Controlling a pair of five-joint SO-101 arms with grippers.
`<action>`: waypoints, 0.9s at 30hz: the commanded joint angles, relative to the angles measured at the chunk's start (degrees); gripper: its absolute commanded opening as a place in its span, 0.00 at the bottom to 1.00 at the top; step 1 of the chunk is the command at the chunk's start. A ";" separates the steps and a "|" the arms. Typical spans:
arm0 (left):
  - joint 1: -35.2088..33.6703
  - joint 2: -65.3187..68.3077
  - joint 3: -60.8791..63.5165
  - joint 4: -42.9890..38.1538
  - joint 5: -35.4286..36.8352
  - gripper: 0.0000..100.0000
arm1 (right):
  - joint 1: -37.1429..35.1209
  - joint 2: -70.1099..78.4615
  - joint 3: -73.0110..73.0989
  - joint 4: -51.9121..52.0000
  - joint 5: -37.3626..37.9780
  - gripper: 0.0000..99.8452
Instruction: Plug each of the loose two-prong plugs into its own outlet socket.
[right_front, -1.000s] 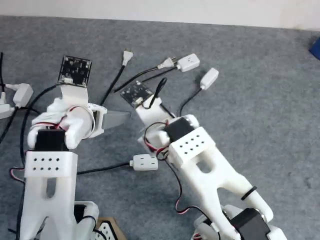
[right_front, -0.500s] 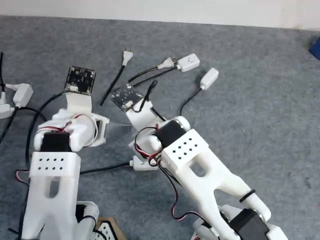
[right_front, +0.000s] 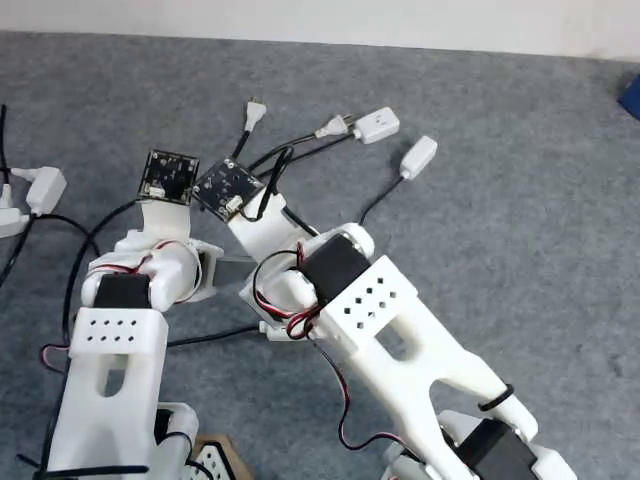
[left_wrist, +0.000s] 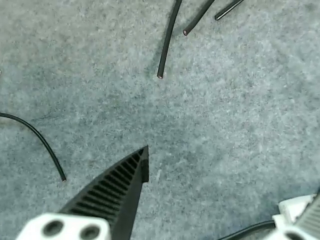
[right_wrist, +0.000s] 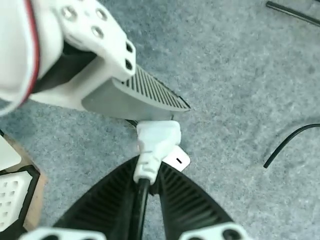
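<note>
My right hand (right_wrist: 150, 167) grips the white socket (right_wrist: 157, 137) by its back end; I'd hold it level and steady. I can't tell how open the left hand (left_wrist: 135, 170), just beside it, is.

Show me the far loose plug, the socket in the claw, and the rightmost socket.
Far loose plug (right_front: 253, 112): high view, on its body behind the prongs.
Held socket (right_wrist: 156, 135): right wrist view, on its white body.
Rightmost socket (right_front: 419, 153): high view, on its white body.
</note>
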 joint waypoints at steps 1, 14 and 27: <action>-0.31 -0.31 -0.31 -0.88 -0.09 0.49 | 1.19 -2.95 -1.45 1.45 1.23 0.01; -1.36 -0.31 0.92 -1.85 0.00 0.49 | 5.76 -3.03 3.82 -0.57 3.25 0.01; -5.76 -0.40 -4.35 -1.58 0.00 0.49 | 8.13 -3.03 13.58 -8.31 3.25 0.01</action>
